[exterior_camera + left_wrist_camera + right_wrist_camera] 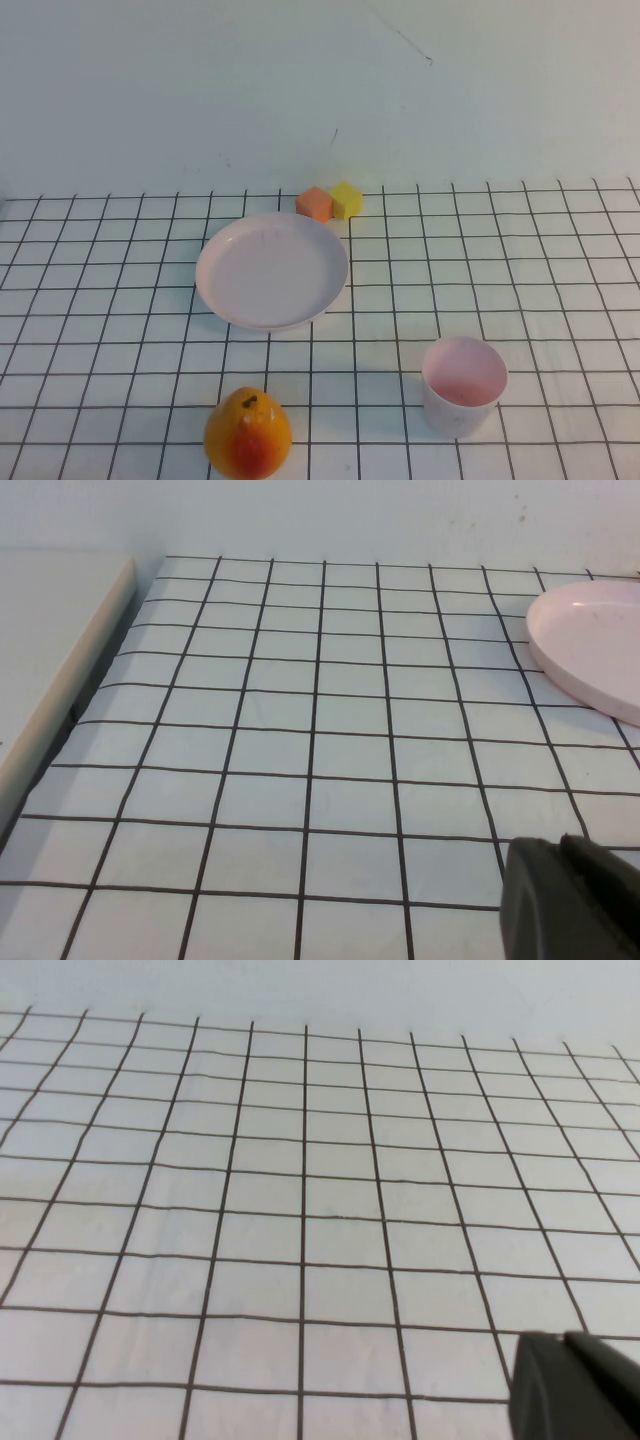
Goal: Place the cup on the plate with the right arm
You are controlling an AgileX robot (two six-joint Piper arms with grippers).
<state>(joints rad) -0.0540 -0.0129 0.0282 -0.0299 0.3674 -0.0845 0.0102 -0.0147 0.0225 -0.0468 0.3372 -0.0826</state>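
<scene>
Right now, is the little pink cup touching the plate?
Apart. The high view shows the cup standing upright on the grid cloth, with bare squares between it and the plate. Neither the left gripper nor the right gripper is near them.

Plate sits mid-table, two blocks just behind it, fruit in front, cup front-right, well apart.

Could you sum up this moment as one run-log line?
cup: upright, off plate | right tool: shut, empty, parked | left tool: parked away from plate | step: not begun
</scene>
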